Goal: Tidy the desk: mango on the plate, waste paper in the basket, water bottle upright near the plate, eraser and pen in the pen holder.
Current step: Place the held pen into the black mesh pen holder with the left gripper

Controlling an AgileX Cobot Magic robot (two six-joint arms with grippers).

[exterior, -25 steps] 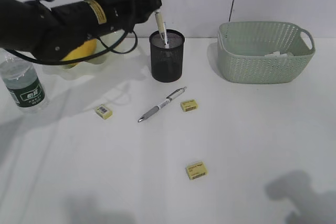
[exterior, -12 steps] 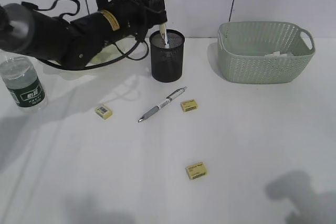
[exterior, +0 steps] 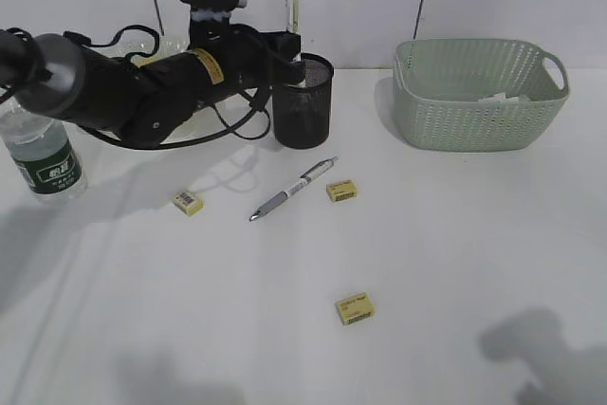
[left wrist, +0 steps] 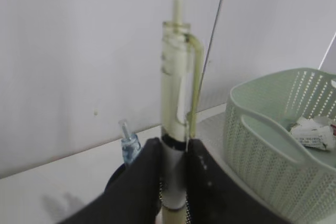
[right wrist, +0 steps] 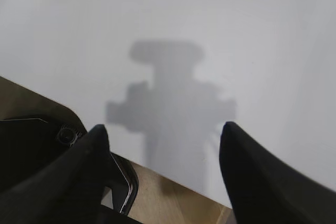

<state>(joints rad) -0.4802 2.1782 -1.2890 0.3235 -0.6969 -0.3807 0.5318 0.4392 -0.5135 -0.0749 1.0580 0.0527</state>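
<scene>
Pens: you have two in plain sight — a pale translucent click pen [left wrist: 176, 108] standing upright over the black wire-mesh pen holder [exterior: 303, 101], and a silver-and-white pen [exterior: 293, 189] lying on the white bench [exterior: 455, 263] in front of that holder. A small blue-tipped item [left wrist: 129, 145] also pokes up beside the held pen; you cannot tell what it is.
Left hand [left wrist: 173, 182]: your fingers are clamped on the upright pen's barrel, right at the holder's mouth.
Right hand [right wrist: 163, 145]: fingers well apart, gripping nothing, above bare bench near its edge.
Erasers: three small yellow blocks [exterior: 188, 201] [exterior: 341, 191] [exterior: 355, 308], all loose on the bench.
Basket: one sage-green woven-pattern tub [exterior: 479, 92] at the right, crumpled white paper [left wrist: 314, 132] inside.
Bottle: one clear bottle with green label [exterior: 43, 154], upright at the left.
Plate and mango: mostly hidden behind your left arm.
</scene>
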